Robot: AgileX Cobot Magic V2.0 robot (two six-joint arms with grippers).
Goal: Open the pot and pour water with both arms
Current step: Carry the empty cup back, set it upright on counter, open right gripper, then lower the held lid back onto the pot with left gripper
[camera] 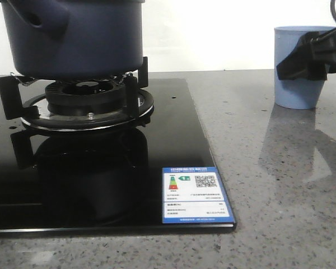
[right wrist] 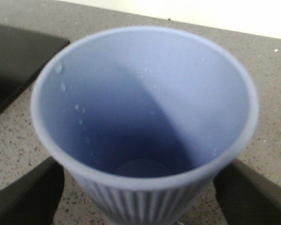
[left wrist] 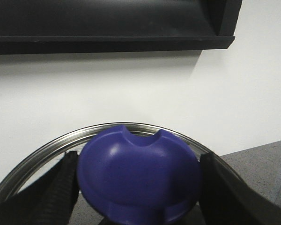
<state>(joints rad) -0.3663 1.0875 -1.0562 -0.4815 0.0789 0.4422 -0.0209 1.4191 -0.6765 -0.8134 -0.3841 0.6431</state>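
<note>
The dark navy pot (camera: 73, 39) stands on the gas burner (camera: 87, 106) at the upper left of the front view; its top is cut off by the frame. My left gripper (left wrist: 140, 187) is shut on the blue knob (left wrist: 138, 173) of the steel-rimmed lid (left wrist: 47, 145), holding it up before the white wall. The light blue ribbed cup (camera: 297, 73) stands upright on the counter at the right. My right gripper (camera: 308, 56) is around it, a finger (right wrist: 28, 192) on each side, with counter showing between the fingers and the cup wall (right wrist: 140, 201).
The black glass hob (camera: 101, 185) with a blue energy label (camera: 196, 193) covers the left of the speckled grey counter (camera: 285, 196). A black shelf (left wrist: 107, 23) hangs on the wall above the lid.
</note>
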